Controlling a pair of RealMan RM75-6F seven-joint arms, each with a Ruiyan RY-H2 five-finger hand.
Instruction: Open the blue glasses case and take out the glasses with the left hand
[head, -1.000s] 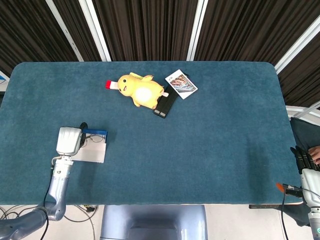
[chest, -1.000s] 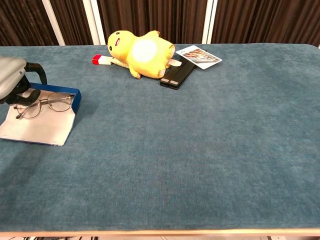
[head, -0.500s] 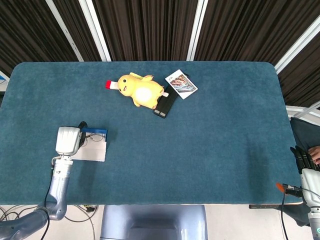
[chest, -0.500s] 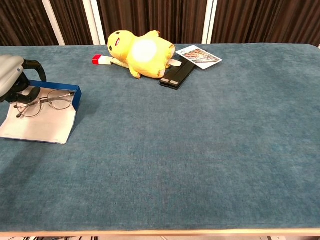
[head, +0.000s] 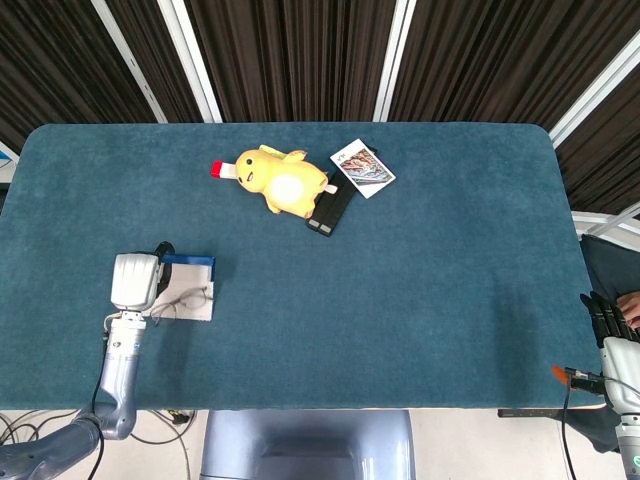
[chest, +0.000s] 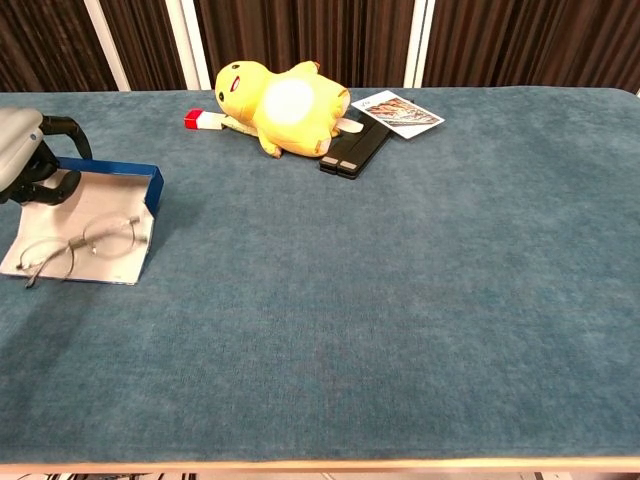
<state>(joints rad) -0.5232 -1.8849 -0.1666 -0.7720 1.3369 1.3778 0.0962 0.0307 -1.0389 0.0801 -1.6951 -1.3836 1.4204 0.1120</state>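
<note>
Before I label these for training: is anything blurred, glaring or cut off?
Head view: sharp and evenly lit, but the right robot hand sits at the frame edge. Chest view: sharp too, except the glasses, which are motion-blurred, thin and faint against the pale case lining, and the left robot hand is cropped.

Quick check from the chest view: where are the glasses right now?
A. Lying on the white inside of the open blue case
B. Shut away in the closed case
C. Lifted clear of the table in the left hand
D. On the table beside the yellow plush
A: the glasses lie flat on the white lining of the open blue glasses case, with the left hand at the case's far left end.
</note>
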